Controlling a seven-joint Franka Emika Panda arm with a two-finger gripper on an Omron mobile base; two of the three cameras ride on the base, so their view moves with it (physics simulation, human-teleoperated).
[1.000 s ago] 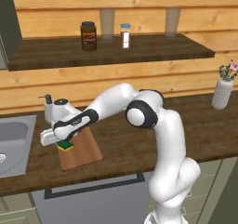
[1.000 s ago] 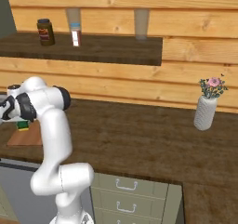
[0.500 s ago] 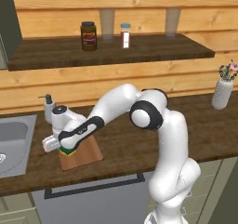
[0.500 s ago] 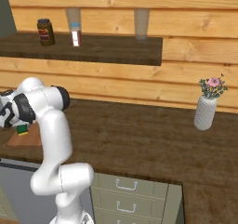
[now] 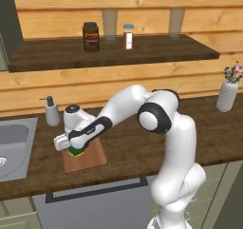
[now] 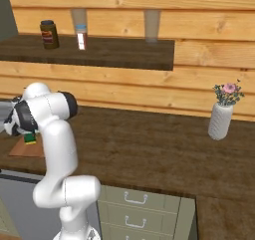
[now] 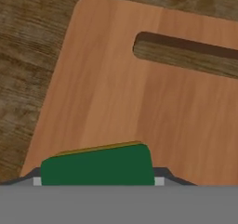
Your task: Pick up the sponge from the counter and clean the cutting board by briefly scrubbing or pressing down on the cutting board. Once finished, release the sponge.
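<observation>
On the cutting board (image 5: 88, 157), at the left end of the counter (image 5: 128, 154) beside the steel sink (image 5: 14, 145), I have the gripper (image 5: 75, 149) reaching down with the sponge (image 5: 76, 151) clamped between its fingers. From my left base view the green-and-yellow block sits low under the hand, at the board's near-left part, and looks pressed to the wood, though I cannot tell for certain that it touches. In the hand view the sponge (image 7: 97, 165) fills the lower middle, green face toward the camera with a thin yellow edge along its top, and the cutting board (image 7: 139, 97) spreads out behind it with its slot handle toward the upper right; the counter (image 7: 28, 56) shows dark to the left. From the right base view the sponge (image 6: 31, 138) peeks out just beside the arm's wrist, over the cutting board (image 6: 25, 149) at the counter's (image 6: 149, 149) far left. A soap dispenser (image 5: 51, 112) stands behind the board near the sink. A white vase of flowers (image 5: 228, 92) stands well apart at the right end, and a dark jar (image 5: 90, 36) and a small bottle (image 5: 127, 36) sit on the wall shelf (image 5: 114, 52) above.
</observation>
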